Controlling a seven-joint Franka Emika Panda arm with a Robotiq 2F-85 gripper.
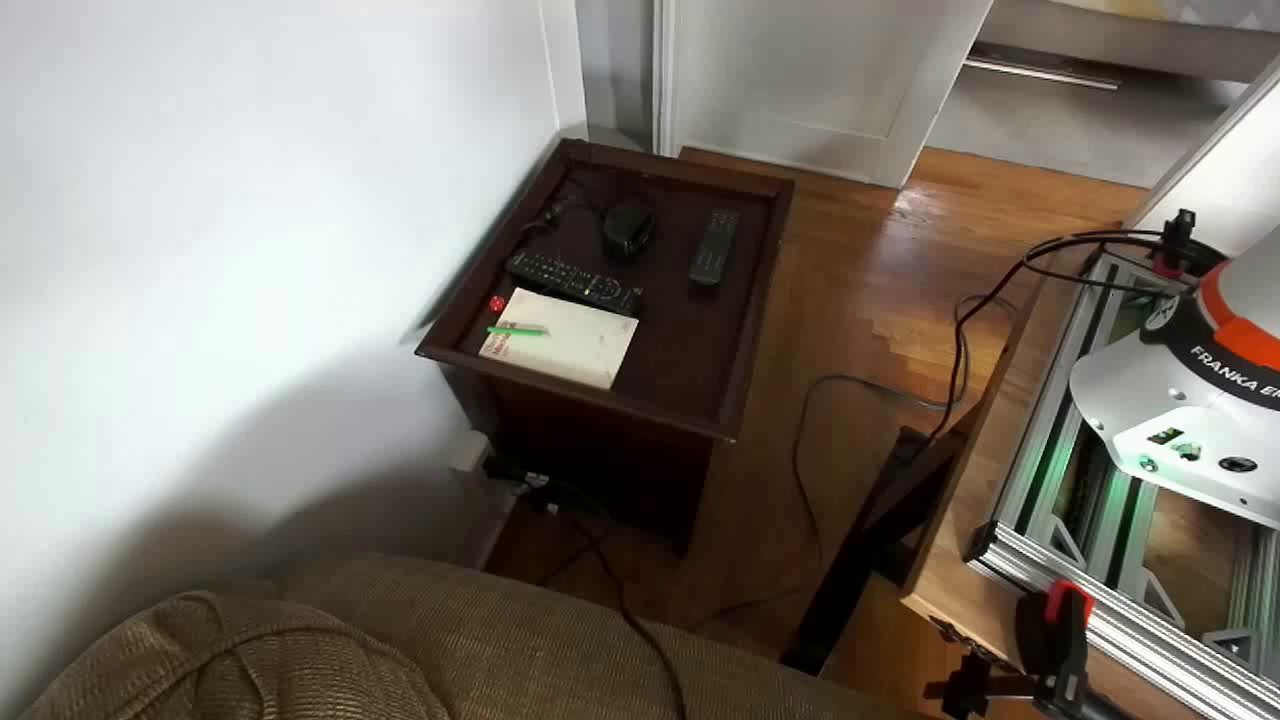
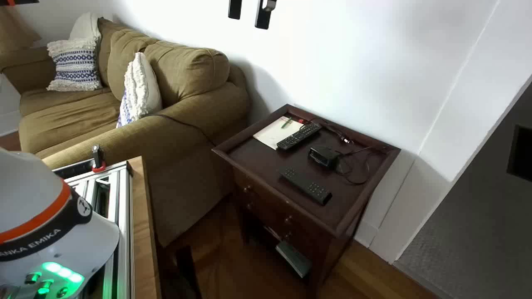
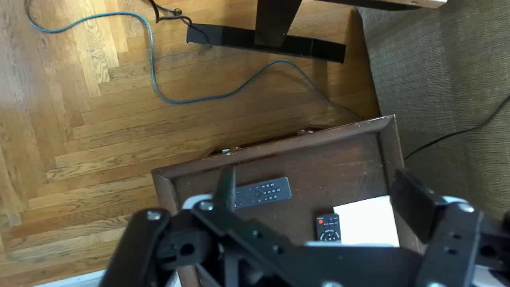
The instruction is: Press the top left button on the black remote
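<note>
Slim black remote [image 3: 265, 192] partly covered in wrist view

One end is hidden behind the gripper [image 3: 316, 187], whose jaws are spread wide with nothing held; the longer remote [image 3: 328, 228] is mostly blocked. On the side table [image 3: 338, 159], the slim black remote is laid near the drawer edge [image 3: 279, 148], long axis parallel, top end unclear. Two remotes, one booklet [image 1: 580, 345] and one boxy device [image 1: 628, 228] are counted.

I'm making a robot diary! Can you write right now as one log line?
end effector: open, empty, raised | both black remotes: on side table, untouched | press: none now
</note>
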